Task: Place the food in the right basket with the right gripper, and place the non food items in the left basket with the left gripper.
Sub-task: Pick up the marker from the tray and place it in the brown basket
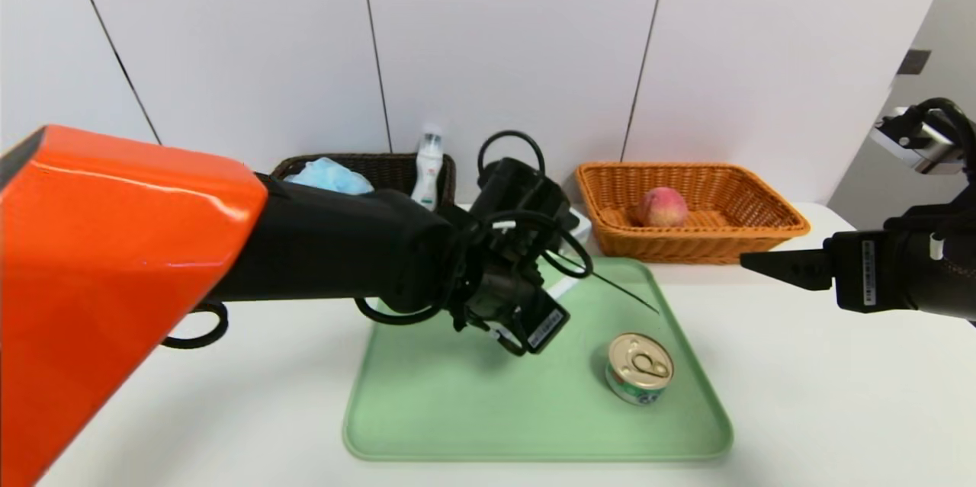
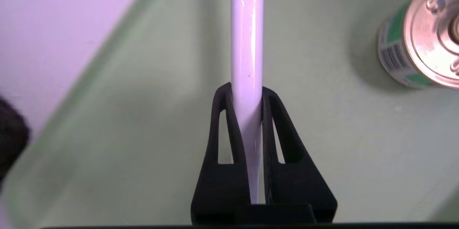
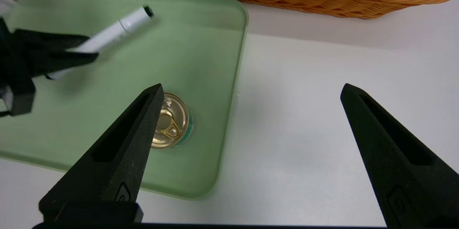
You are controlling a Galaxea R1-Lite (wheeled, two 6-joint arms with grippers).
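Marker pen (image 2: 246, 60) sits clamped between the 2 fingers of the left gripper (image 2: 246, 94), jaws pinched tight on the white barrel well back from the capped end, which pokes out ahead over the green tray (image 2: 143, 114). Right wrist view shows the same pen (image 3: 114, 32) raised and tilted, dark tip uppermost, clear of the tray surface. Handling judgement: light, rigid, glossy plastic; a round smooth barrel like this could roll or slide in the pads, so a hold near mid-length, squarely across the barrel, seems safest, and the present grip looks centred enough. Dark brown basket (image 1: 389, 167) stands at the far left of the table, already holding the blue bath puff (image 1: 329, 174) and the white bottle (image 1: 428, 167), upright against its far side. Orange-tan basket (image 1: 732, 232) at far right holds the peach (image 1: 662, 206). Tin can (image 1: 639, 367) stands upright on the tray, near its right edge, gold pull-tab lid up; likely heavier than the pen, stiff, best taken across its short round wall. Right gripper (image 3: 251, 91) hangs over the table just right of the tray, jaws spread wide, holding nothing. Remaining, by the look of it: pen to the dark basket, can to the orange one.
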